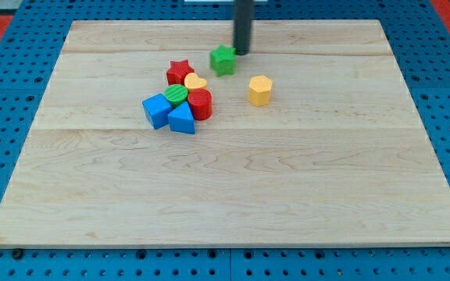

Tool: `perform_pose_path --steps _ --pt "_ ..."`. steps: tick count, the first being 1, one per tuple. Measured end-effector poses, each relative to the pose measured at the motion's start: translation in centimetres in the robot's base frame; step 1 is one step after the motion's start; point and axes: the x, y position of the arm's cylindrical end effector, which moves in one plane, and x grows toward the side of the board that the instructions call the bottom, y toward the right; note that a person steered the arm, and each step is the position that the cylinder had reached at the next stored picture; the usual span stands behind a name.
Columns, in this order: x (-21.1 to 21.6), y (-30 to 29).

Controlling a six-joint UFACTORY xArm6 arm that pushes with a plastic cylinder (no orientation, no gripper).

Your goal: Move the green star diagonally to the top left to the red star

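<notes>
The green star lies on the wooden board near the view's top centre. The red star lies a short way to its left and slightly lower, apart from it. My tip stands right beside the green star's upper right edge, touching or nearly touching it. The rod rises straight up out of the view's top.
Below the red star a cluster holds a yellow heart, a green round block, a red cylinder, a blue cube and a blue triangular block. A yellow hexagon sits alone to the right. The board lies on a blue pegboard.
</notes>
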Motion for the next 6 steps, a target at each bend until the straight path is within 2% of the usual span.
perform_pose_path --steps 1,2,3,4,5,6 --pt "1.9 2.8" --pt "4.9 3.1" --pt "4.3 0.0" --pt "0.6 0.1" --pt "0.6 -2.5" --pt "1.8 -1.1"
